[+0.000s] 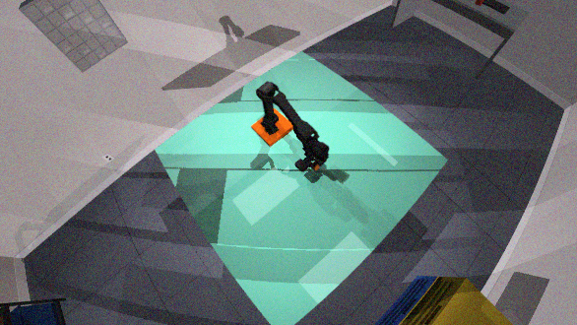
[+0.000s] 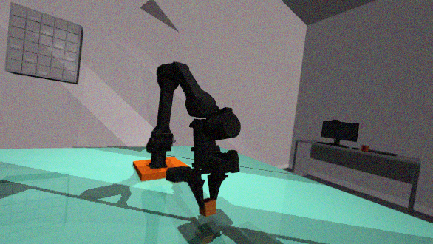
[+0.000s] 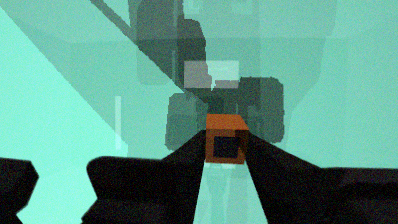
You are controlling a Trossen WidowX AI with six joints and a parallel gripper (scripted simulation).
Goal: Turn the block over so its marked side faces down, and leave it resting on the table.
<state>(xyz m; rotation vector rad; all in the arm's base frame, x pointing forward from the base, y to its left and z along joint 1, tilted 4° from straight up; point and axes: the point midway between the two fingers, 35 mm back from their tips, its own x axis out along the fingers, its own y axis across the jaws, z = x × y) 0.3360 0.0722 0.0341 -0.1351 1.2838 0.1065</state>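
Note:
The small orange block (image 1: 317,167) (image 2: 209,209) (image 3: 225,122) is held above the teal table (image 1: 276,295) (image 2: 314,203) (image 3: 55,130). In the exterior view there is a gap between it and its reflection below. Its dark square mark (image 3: 226,147) faces up toward the wrist camera, between the fingers. My gripper (image 1: 314,166) (image 2: 208,204) (image 3: 223,135) points down and is shut on the block, with one finger on each side. The block's underside is hidden in the wrist view.
The arm's orange base plate (image 1: 283,129) (image 2: 144,173) stands on the table behind the gripper. A pale strip (image 1: 372,144) (image 3: 118,122) shows on the table to one side. Shadows and reflections cross the glossy top. A desk (image 2: 366,163) stands away by the wall.

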